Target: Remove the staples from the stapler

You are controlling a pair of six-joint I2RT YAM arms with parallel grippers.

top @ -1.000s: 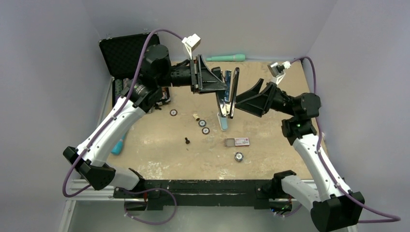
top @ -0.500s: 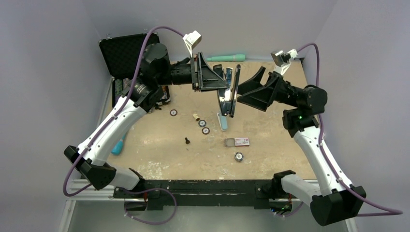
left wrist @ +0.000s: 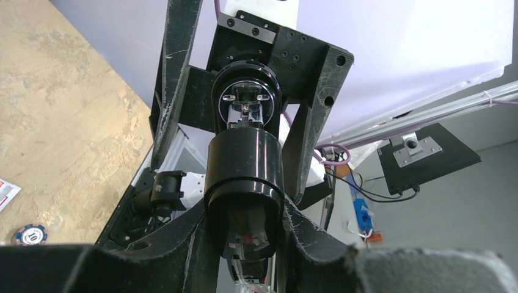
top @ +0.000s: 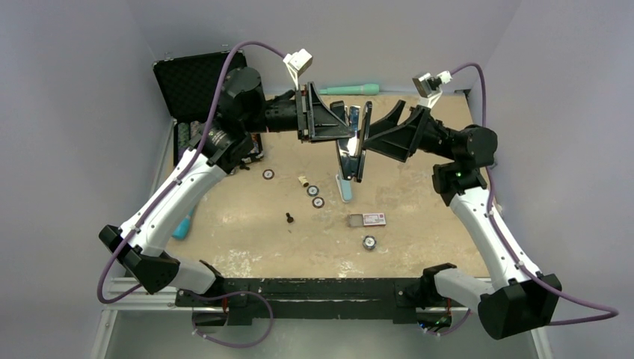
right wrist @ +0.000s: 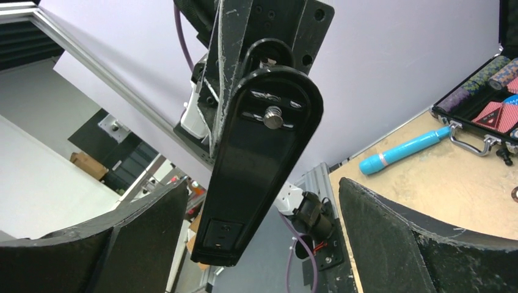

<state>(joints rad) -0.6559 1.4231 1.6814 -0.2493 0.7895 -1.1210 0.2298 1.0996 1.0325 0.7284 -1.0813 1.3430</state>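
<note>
The black and silver stapler (top: 353, 153) hangs swung open above the table, its long parts pointing down. My left gripper (top: 348, 129) is shut on its upper end; in the left wrist view the black body (left wrist: 244, 183) sits pinched between my left gripper (left wrist: 244, 247) fingers. My right gripper (top: 368, 138) is open, with one finger on each side of the stapler's black outer arm. In the right wrist view that flat black arm (right wrist: 256, 159) hangs between the wide fingers of my right gripper (right wrist: 262, 244), touching neither. The staples are hidden from every view.
Poker chips (top: 268, 174) (top: 312, 191) (top: 368, 242), a small card box (top: 367, 220) and a black peg (top: 288, 218) lie on the table. A teal tool (top: 349, 90) lies at the back, a blue marker (top: 182, 226) at the left. The open black case (top: 191, 82) stands back left.
My right gripper has risen a little at the stapler and now straddles its black arm. The left arm and the stapler have stayed put.
</note>
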